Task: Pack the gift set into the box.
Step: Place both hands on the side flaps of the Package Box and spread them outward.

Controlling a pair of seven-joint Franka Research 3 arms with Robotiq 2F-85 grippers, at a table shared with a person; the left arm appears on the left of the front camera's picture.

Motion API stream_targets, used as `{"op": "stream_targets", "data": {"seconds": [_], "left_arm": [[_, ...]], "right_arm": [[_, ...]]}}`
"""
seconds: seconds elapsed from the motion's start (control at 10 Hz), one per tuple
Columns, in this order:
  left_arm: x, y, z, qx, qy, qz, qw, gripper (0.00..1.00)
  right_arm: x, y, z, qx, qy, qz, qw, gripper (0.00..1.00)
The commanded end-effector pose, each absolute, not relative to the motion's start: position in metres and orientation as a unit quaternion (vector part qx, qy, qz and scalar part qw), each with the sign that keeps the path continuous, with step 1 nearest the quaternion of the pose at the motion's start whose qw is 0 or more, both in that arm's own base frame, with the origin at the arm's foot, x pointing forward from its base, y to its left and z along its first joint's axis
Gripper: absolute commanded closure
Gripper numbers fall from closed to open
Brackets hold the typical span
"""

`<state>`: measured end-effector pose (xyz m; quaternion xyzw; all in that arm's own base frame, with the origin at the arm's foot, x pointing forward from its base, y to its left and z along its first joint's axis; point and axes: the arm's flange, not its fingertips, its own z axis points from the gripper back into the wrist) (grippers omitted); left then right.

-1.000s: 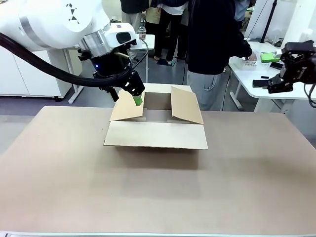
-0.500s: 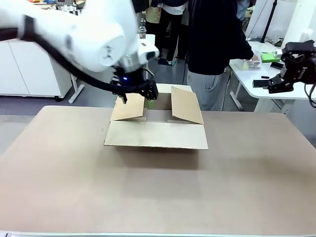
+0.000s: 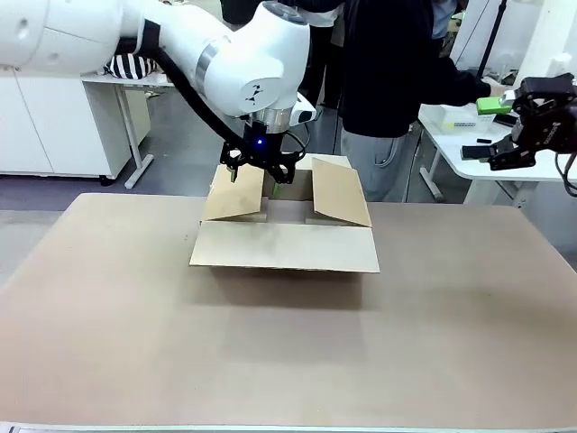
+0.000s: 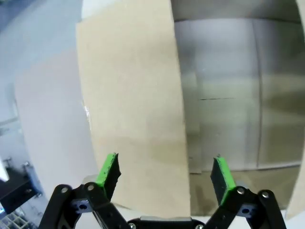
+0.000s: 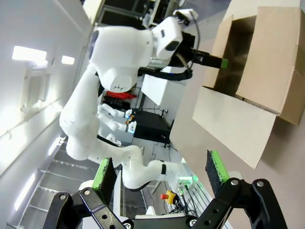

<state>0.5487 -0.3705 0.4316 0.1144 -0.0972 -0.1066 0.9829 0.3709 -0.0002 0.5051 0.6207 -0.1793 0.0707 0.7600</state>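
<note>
Left gripper: spread wide, green pads well apart, nothing pinched. Pointing down over the back left part of the box. Left flap below and between the two fingers; touching it or not, impossible to tell. White left arm arching in from the robot's left above the table's far side.

Right gripper: also spread, pads far apart, nothing held. Raised off at the robot's right, well apart from the box and beside a white side table.

Box: in the far middle of the brown table, open at the top. Near flap folded out flat toward the robot's side. Left flap and right flap leaning inward, partly over the opening, far flap behind them. Inside, in shade, cardboard floor and walls with a faint seam across. From the right wrist, seen at the upper right with the left arm reaching to its far corner.

Around: a person in a dark top and grey trousers, standing just past the table's far edge, behind the box. One arm stretched toward the side table, hand above it and near the right gripper. Between the left gripper and the box's inside: the raised left flap, directly under the fingers.
</note>
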Motion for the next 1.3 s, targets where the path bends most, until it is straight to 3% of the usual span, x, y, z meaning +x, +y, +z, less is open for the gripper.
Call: {"op": "stream_targets", "data": {"seconds": [0.0,0.6,1.2], "left_arm": [[0.565,-0.387,0.423,0.155,-0.078,-0.085,0.981,0.00],[0.572,-0.376,0.408,0.241,-0.085,-0.043,0.966,0.00],[0.559,-0.368,0.427,0.252,-0.113,-0.028,0.961,0.00]], "right_arm": [[0.373,0.001,0.505,0.625,-0.191,0.080,0.753,0.00],[0.373,0.001,0.505,0.625,-0.191,0.080,0.753,0.00],[0.373,0.001,0.505,0.625,-0.191,0.080,0.753,0.00]]}}
